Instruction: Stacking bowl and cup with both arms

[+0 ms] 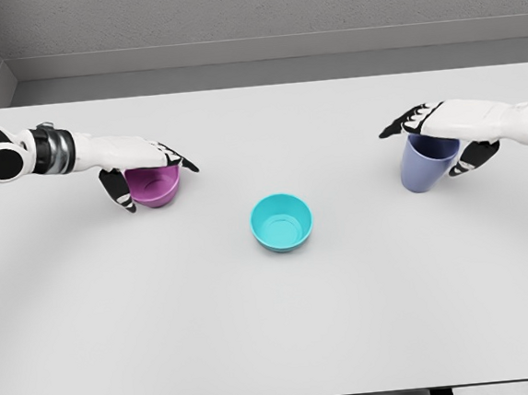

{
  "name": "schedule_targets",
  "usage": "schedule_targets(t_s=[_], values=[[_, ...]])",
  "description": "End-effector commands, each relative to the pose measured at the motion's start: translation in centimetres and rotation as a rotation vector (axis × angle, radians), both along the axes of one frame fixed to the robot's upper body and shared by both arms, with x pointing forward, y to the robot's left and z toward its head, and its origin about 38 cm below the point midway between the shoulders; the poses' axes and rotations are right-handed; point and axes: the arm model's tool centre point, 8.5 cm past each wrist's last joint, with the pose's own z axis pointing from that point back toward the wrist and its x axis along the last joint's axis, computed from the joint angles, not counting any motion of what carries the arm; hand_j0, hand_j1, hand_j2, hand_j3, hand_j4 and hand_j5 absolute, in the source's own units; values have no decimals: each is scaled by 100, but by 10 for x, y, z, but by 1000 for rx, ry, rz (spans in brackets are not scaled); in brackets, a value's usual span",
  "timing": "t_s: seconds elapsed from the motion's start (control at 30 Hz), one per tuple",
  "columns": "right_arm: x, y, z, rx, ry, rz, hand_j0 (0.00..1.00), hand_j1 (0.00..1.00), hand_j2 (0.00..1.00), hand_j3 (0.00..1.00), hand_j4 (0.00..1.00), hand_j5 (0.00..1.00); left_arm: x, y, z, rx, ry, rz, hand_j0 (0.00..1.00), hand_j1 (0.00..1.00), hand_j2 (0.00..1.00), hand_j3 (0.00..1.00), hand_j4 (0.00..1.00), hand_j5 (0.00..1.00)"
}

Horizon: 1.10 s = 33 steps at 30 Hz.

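A purple bowl [157, 192] stands on the white table [275, 326] at the left. My left hand [161, 186] hovers right over it, fingers stretched past its right rim and the thumb hanging down by its left side, open. At the right is a lavender-blue cup [424, 174], leaning a little in this view. My right hand [420, 153] covers its mouth, fingers reaching past the left edge and the thumb beside its right wall, open too. A teal bowl [282, 222] sits upright in the middle of the table, apart from both hands.
A grey wall [248, 14] runs behind the table's far edge. Bare tabletop stretches between the teal bowl and the near edge.
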Motion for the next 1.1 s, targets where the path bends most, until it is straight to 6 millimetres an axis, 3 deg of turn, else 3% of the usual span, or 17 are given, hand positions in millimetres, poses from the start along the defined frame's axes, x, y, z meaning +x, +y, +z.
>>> schedule_targets(t_s=[0.0,0.27,0.63,1.07], values=[[0,0,1,5,-1,-3,100,100,100,100,100,100,1,0,0,-4,1,5,100,100,100,100,100,100],[2,-6,-3,-1,10,-22,100,100,100,100,100,100,0,1,1,-22,-2,12,83,83,83,83,83,83],[3,-10,-7,-5,19,-34,100,100,100,100,100,100,1,1,5,-41,-10,16,82,82,82,82,82,82],[6,-5,-12,1,27,-33,100,100,100,100,100,100,-4,-10,23,-58,-50,-32,80,80,80,80,80,80]])
